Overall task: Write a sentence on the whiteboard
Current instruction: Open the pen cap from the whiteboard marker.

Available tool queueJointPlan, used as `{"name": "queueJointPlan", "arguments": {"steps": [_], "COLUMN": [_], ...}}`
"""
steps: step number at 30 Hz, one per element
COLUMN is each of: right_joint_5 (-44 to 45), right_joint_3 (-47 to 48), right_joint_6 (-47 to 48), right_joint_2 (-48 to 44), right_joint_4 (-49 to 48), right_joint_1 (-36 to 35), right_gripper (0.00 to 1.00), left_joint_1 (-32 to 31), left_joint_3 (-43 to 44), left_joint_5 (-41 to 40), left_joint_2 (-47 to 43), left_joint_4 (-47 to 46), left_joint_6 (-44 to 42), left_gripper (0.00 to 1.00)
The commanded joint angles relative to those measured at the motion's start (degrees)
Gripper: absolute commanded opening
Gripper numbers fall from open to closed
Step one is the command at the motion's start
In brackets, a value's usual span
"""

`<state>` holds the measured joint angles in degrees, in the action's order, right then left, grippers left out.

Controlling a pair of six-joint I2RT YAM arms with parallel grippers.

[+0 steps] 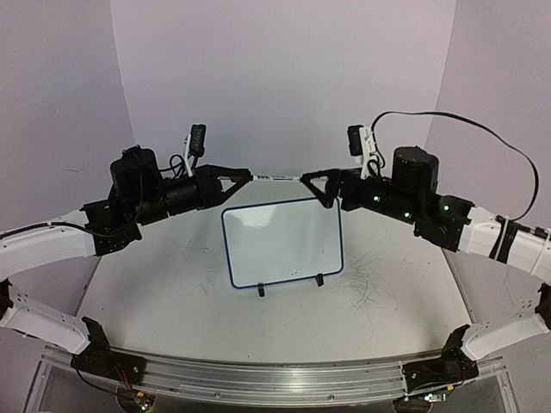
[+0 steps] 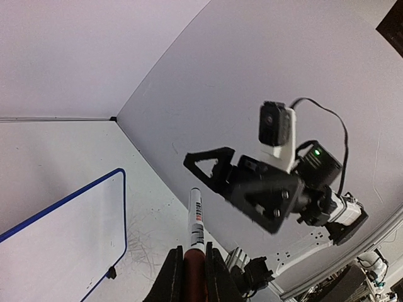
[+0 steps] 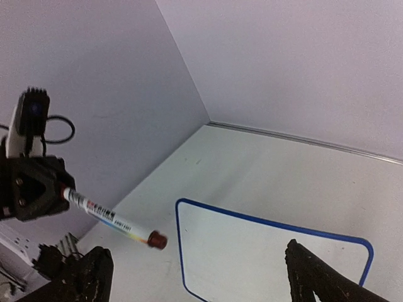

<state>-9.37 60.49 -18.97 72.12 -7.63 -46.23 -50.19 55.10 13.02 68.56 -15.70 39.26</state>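
Whiteboard (image 1: 284,245): small rectangle, thin dark-blue rim, rounded corners, face plain white. 2 black clip feet (image 1: 262,290) on near edge. Rests on table (image 1: 172,292), below both grippers and under gap between them.

Left gripper (image 1: 244,177): jaws nearly closed, clamped on marker (image 1: 275,177). White printed barrel sticks out level toward right gripper (image 1: 315,183).

Right gripper: jaws spread wide, nothing held. Marker's far end just in front of them, above board's far edge. Contact with a finger: cannot tell.
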Motion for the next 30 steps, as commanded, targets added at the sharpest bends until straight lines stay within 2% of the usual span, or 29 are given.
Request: {"name": "queueJointPlan", "arguments": {"steps": [1,5,9,16,30], "right_joint_5": [-24.39,-29.86,-36.09,-43.77,-48.02], "right_joint_3": [3.17,2.89,4.33,4.45,3.77], "right_joint_6": [-11.41,-12.83,-18.68,-27.76,-31.38], "right_joint_2": [1.64,2.72,6.96,12.77,14.37], "right_joint_4": [-7.6,-11.74,-15.62,-28.47,-36.55], "right_joint_1": [5.8,5.78,5.85,5.84,5.8], "right_gripper": [0.94,0.94,0.94,0.74,0.46], "left_joint_1": [0.14,0.13,0.1,0.1,0.08], "left_joint_3": [-0.91,-2.01,-3.36,-2.72,-2.55], "left_joint_5": [1.48,2.65,5.0,10.22,13.82], "left_joint_2": [-1.73,-1.81,-1.14,1.91,3.96], "left_joint_4": [-6.49,-9.32,-13.65,-17.15,-19.88], "left_joint_6": [1.49,2.62,4.25,6.14,6.99], "left_gripper": [0.0,0.0,0.0,0.0,0.0]}}
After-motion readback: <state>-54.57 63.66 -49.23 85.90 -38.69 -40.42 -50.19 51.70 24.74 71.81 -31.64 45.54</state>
